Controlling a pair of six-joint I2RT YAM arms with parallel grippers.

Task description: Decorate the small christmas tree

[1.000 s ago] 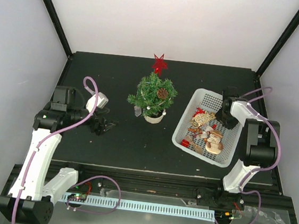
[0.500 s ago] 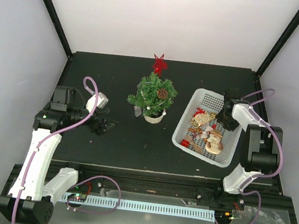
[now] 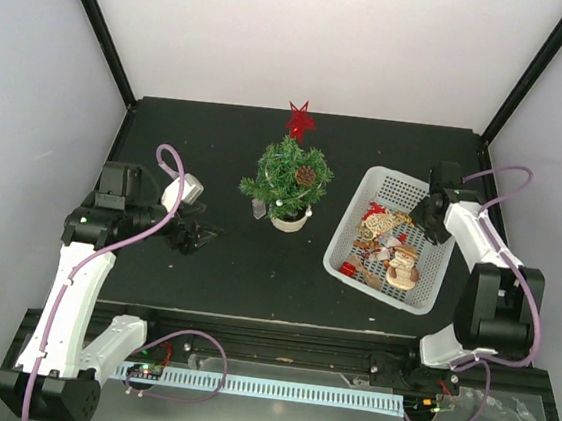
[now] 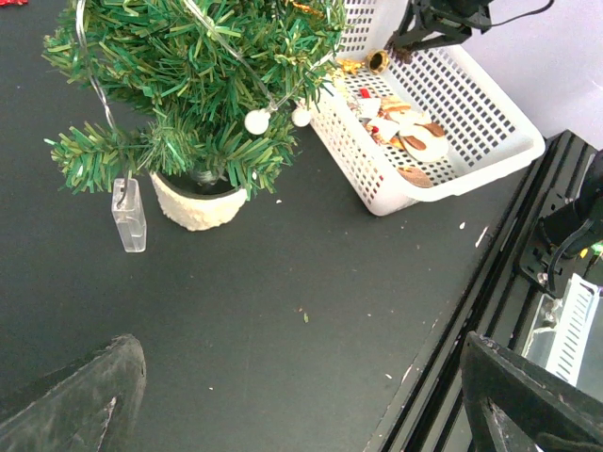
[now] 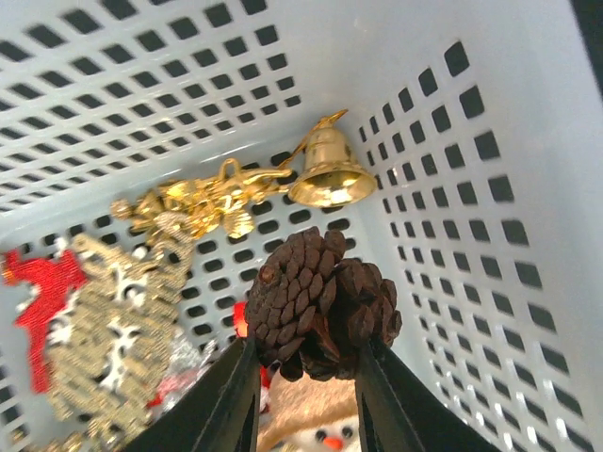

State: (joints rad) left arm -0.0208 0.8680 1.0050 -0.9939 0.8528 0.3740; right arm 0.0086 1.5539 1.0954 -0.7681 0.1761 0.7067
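My right gripper (image 5: 306,365) pinches a pine cone (image 5: 320,301) above the white basket (image 3: 348,223). The small christmas tree (image 3: 287,176) stands upright at my 9 o'clock, well apart. My left gripper (image 3: 203,235), spread wide, sits nearer it.

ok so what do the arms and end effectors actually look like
Both arms are white moulded links with black joint housings: left arm, right arm. A purple cable loops along each. The left end effector and right end effector look black from above; up close the left fingers are dark grey, the right fingers black. No markings legible.
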